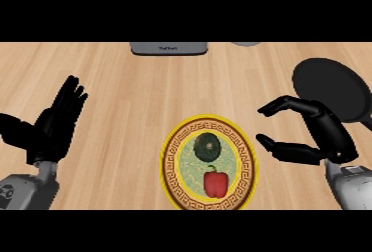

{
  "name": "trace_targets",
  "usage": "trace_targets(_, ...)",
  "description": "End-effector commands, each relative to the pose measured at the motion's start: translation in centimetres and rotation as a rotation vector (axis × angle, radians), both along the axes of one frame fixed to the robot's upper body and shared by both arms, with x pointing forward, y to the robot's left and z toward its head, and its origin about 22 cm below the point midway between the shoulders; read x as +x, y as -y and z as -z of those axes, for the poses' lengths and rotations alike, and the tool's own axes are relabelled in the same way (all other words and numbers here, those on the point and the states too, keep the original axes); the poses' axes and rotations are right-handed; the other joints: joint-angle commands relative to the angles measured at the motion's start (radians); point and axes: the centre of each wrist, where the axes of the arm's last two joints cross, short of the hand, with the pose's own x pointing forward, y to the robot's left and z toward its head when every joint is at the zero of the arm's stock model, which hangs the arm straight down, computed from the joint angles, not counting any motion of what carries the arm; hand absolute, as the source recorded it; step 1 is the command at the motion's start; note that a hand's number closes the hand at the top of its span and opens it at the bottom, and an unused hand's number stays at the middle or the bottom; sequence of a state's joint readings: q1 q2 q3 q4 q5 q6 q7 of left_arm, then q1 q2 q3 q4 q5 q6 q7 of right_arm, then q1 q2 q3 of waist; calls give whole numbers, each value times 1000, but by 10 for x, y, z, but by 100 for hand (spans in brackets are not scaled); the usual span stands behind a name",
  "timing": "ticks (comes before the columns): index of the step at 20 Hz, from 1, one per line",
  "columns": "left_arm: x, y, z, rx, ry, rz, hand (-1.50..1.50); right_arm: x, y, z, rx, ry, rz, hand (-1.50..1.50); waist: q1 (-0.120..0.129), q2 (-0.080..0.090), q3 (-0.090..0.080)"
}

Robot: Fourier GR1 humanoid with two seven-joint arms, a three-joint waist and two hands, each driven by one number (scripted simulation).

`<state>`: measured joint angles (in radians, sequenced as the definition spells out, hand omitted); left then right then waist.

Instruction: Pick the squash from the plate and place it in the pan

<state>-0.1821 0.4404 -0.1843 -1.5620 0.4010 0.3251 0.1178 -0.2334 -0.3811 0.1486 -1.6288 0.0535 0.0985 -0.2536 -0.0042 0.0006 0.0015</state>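
A dark green round squash point(208, 147) lies on the upper half of a yellow-rimmed patterned plate point(170, 162) in the middle of the wooden counter. A red bell pepper point(215, 181) lies just below it on the same plate. The black pan point(328, 88) sits at the right, beyond the plate. My right hand point(320, 134) hovers between plate and pan, to the right of the squash, its fingers and thumb curved apart and holding nothing. My left hand point(56, 123) rests open at the left, fingers up.
A grey appliance point(169, 48) stands at the counter's far edge, with a small grey object point(247, 44) to its right. Bare wood lies between the plate and the left hand.
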Motion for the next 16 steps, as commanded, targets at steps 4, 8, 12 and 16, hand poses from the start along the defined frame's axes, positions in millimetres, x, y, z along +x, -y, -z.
trace_targets(4, 0, -13, 2, 24, -25, -19, 0, -13, 47, -16, -272, 75, 9, -150, -1, -1, -2)
trace_targets(8, 3, 5, -10, -3, -27, -2, 0, 5, 17, -53, -353, 134, -29, -150, 7, -2, -2)
trace_targets(12, -2, -3, 8, 1, -27, -7, 0, -6, -22, -62, -537, 97, -63, -150, 5, -3, -3)
trace_targets(16, -3, -13, -3, -3, -30, 24, 0, 11, -51, -80, -732, 97, -39, -150, 25, -1, -4)
